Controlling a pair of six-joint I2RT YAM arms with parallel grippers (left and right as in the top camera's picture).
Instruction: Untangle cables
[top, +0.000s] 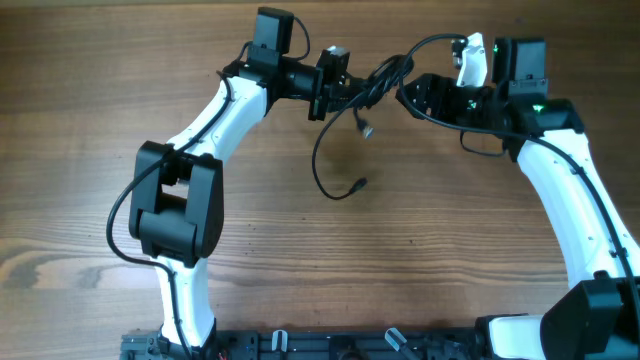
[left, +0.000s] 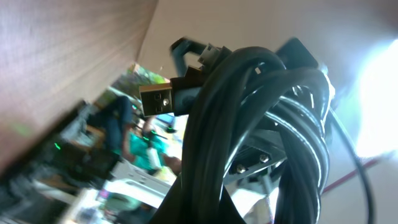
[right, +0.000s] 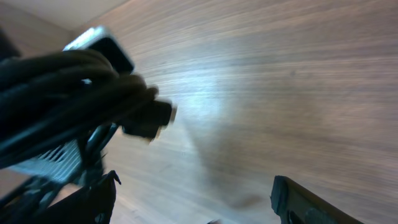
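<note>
Black cables (top: 375, 82) bunched aloft over wooden table (top: 100, 120)

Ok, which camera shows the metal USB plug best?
Left wrist: the USB plug is close and sharp, metal opening facing left. Overhead shows plugs only as tiny specks; right wrist shows one blurred dark connector.

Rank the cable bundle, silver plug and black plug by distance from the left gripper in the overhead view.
1. The bundle, right at the left gripper tips.
2. The silver plug, below it in the picture.
3. The black plug, lowest, at the loop's end.
</note>
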